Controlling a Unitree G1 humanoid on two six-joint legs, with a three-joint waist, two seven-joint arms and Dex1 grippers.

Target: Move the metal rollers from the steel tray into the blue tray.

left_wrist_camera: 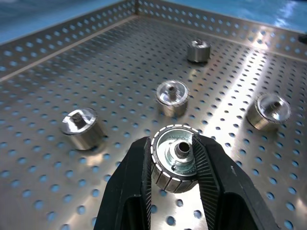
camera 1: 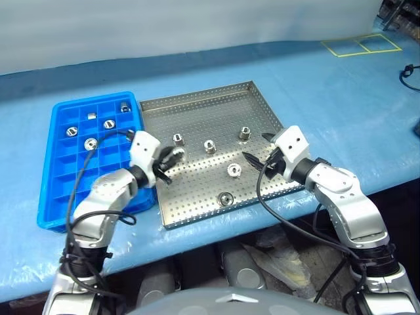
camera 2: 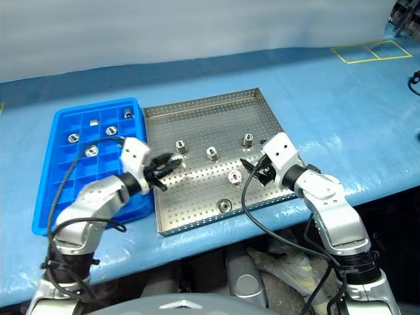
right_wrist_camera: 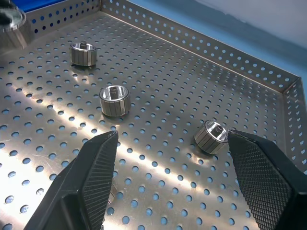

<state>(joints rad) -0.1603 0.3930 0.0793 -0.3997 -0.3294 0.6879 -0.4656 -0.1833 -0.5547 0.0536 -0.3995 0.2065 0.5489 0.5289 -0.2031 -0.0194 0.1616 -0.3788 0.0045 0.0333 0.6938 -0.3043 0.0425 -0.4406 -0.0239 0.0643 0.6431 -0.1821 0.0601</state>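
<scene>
Left pincer (left_wrist_camera: pixel 175 191) clamped on metal roller (left_wrist_camera: pixel 176 155) above steel tray (camera 1: pixel 197 105). You carry it level to empty compartment of blue tray (camera 1: pixel 59 174), then release. Right pincer (right_wrist_camera: pixel 170 179) apart, idle over tray.

Long table (camera 1: pixel 341 98) under wrinkled light-blue covering, running full width of scene. Yellow tape rectangle (camera 1: pixel 361 44), split into two boxes, stuck on covering at far right. Pale grey-white wall (camera 1: pixel 164 23) behind table. Dark objects (camera 1: pixel 399 12) at upper right corner, too blurred to identify. Black cable end (camera 1: pixel 411 69) at right edge. Even, soft light; gentle sheen on covering.
</scene>
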